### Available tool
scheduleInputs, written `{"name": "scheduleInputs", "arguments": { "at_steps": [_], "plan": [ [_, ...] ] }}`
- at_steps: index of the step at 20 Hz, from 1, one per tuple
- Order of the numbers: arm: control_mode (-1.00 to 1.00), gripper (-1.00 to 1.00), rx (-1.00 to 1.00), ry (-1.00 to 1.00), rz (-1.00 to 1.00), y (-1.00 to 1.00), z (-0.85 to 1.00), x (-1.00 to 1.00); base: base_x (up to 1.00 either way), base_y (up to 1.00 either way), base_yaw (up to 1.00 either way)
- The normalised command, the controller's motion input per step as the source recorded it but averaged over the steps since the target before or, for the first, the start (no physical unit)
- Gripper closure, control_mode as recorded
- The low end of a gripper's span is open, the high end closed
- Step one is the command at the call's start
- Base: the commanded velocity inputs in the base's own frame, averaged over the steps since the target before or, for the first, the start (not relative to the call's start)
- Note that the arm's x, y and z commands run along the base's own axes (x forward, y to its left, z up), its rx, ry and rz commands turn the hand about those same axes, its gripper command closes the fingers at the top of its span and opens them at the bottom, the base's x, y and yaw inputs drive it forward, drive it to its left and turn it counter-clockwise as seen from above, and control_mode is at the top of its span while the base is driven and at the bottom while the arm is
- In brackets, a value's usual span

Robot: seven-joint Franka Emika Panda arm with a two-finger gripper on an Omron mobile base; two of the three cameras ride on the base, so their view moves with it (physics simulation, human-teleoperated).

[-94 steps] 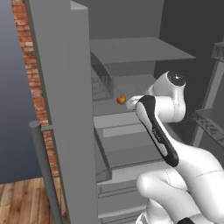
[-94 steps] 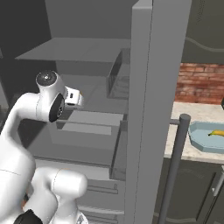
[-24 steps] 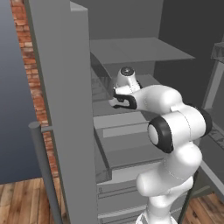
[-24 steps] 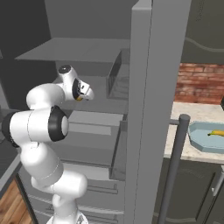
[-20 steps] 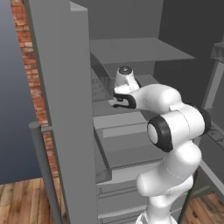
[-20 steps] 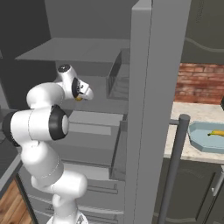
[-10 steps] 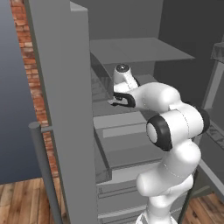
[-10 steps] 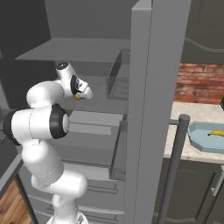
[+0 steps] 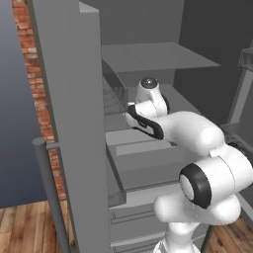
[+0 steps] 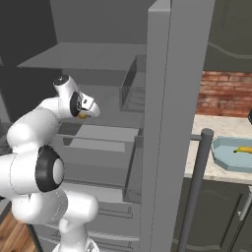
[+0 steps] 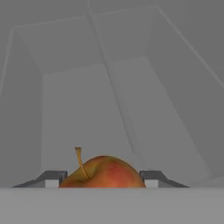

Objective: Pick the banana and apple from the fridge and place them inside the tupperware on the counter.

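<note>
The gripper (image 11: 102, 183) grips the apple (image 11: 103, 172), which sits squarely between the jaws, stem up, ready to leave the fridge (image 10: 170, 98)

red brick wall (image 10: 224, 93), wood plank floor (image 9: 29, 227), dark lower cabinets (image 10: 221, 216), dim even light.

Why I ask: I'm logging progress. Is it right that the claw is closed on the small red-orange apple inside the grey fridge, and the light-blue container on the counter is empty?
Not quite. The light-blue container already holds the small yellow banana, as the right base view shows. The claw is indeed closed on the small red-orange apple inside the grey fridge.
</note>
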Motion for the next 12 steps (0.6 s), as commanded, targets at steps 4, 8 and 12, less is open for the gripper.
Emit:
{"name": "scheduleInputs", "arguments": {
  "at_steps": [4,8,12],
  "plan": [
    [-1.0,1.0,0.0,-0.28,0.18,-0.37,0.61,-1.0,0.0,0.0,0.0],
    [-1.0,1.0,0.0,-0.12,0.2,-0.33,0.73,-1.0,0.0,0.0,0.0],
    [-1.0,1.0,0.0,0.09,0.16,-0.13,0.86,-1.0,0.0,0.0,0.0]
  ]
}}
